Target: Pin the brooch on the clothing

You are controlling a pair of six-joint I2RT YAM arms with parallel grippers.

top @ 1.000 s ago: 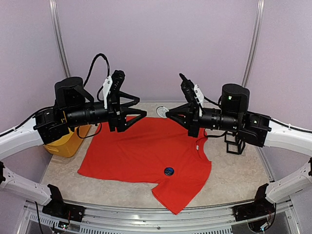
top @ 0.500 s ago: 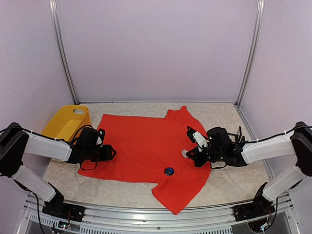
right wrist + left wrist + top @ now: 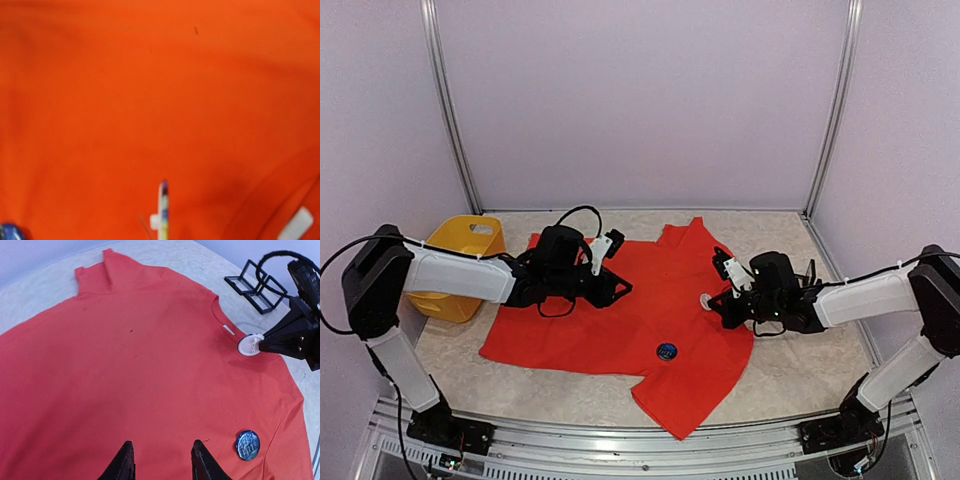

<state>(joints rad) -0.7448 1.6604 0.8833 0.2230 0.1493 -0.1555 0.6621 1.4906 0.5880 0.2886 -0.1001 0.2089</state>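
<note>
The red T-shirt (image 3: 620, 315) lies spread flat on the table. My right gripper (image 3: 714, 303) is shut on a small white round brooch (image 3: 706, 300) and holds it just over the shirt near the neck. In the left wrist view the black fingers (image 3: 287, 337) pinch the brooch (image 3: 249, 345). The right wrist view shows the brooch (image 3: 163, 210) edge-on above red cloth. My left gripper (image 3: 624, 288) is open and empty, low over the shirt's middle, its tips (image 3: 162, 459) apart. A blue round badge (image 3: 667, 351) lies on the shirt's lower part (image 3: 247, 445).
A yellow bin (image 3: 460, 250) stands at the left behind the left arm. A black wire stand (image 3: 257, 287) sits on the table right of the shirt's collar. A white neck label (image 3: 297, 222) shows by the collar.
Both arms came down from a raised pose. The left gripper then moved from the shirt's left edge to over its middle. The right gripper shifted slightly away with the white brooch.
</note>
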